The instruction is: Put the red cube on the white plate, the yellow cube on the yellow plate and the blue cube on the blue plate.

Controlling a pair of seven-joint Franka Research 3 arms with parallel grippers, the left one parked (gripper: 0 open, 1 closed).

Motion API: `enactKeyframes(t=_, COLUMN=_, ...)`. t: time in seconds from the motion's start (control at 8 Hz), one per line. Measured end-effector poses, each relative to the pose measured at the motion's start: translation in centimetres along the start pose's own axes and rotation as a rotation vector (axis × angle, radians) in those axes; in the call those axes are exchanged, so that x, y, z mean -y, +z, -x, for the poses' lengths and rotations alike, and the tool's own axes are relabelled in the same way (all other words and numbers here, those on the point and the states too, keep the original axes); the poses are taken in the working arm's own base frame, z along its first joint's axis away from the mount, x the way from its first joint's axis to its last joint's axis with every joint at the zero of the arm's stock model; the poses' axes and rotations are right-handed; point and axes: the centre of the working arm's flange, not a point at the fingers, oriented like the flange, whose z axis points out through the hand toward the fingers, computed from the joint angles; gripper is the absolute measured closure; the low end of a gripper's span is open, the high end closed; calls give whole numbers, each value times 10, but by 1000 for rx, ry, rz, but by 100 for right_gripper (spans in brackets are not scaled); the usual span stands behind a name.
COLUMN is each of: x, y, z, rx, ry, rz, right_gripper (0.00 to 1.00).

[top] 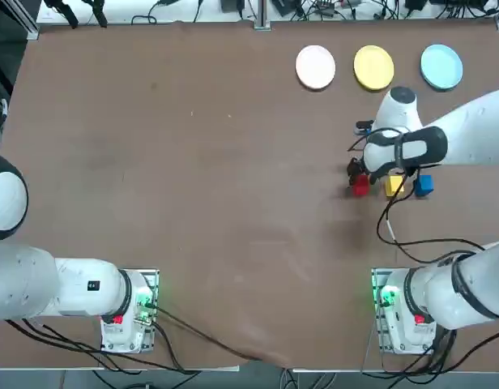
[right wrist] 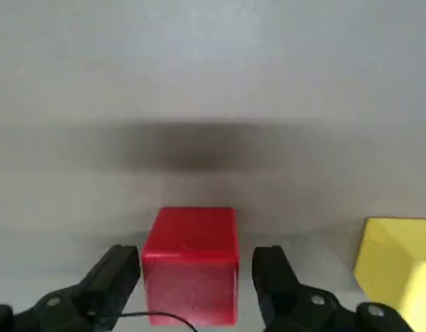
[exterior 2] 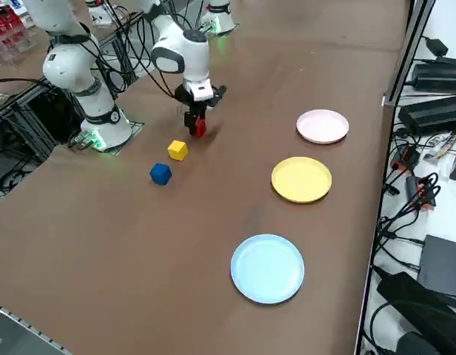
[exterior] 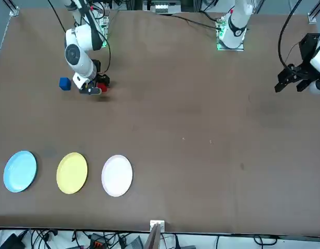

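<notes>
Red cube (right wrist: 191, 266) sits on the counter (top: 193, 162) between the two fingers of the right tool (right wrist: 196, 287), which is lowered right around it. The wrist view shows a sliver of counter on each side between finger and block, so the tool is parted slightly wider than the cube and not yet pressing on it. That straddling pose suggests the grasp is about to be made, with the fingers lined up on opposite flat faces so the block should not twist when squeezed.

Just beside the tool, on its outer side toward the robot's right, lies the yellow cube (exterior 2: 178, 150), and beyond that the blue cube (exterior 2: 161, 174); the three stand in a short row, close enough that a finger could nudge the yellow one.

Well apart from the tool, farther out from the robot, the white plate (top: 315, 66), yellow plate (top: 373, 67) and blue plate (top: 441, 66) wait in a line, all bare. The white plate lies nearest the tool's line of travel.
</notes>
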Motion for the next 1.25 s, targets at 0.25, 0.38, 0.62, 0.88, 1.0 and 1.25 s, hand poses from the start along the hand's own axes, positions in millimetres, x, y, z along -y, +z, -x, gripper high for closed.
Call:
enactKeyframes(t=0.25, x=2, y=18, z=9, rx=-7, ry=-13, rz=8, right_gripper=16)
enactKeyframes(t=0.38, x=1, y=16, z=8, rx=-7, ry=-11, rz=7, right_gripper=22)
enactKeyframes(t=0.62, x=2, y=13, z=8, rx=-13, ry=-14, rz=5, right_gripper=29)
enactKeyframes(t=0.88, x=8, y=-11, z=-7, rx=-78, ry=-15, rz=-18, right_gripper=29)
enactKeyframes(t=1.0, x=9, y=-35, z=-22, rx=-119, ry=-5, rz=-36, right_gripper=29)
enactKeyframes(t=1.25, x=8, y=-99, z=-70, rx=-140, ry=28, rz=-60, right_gripper=29)
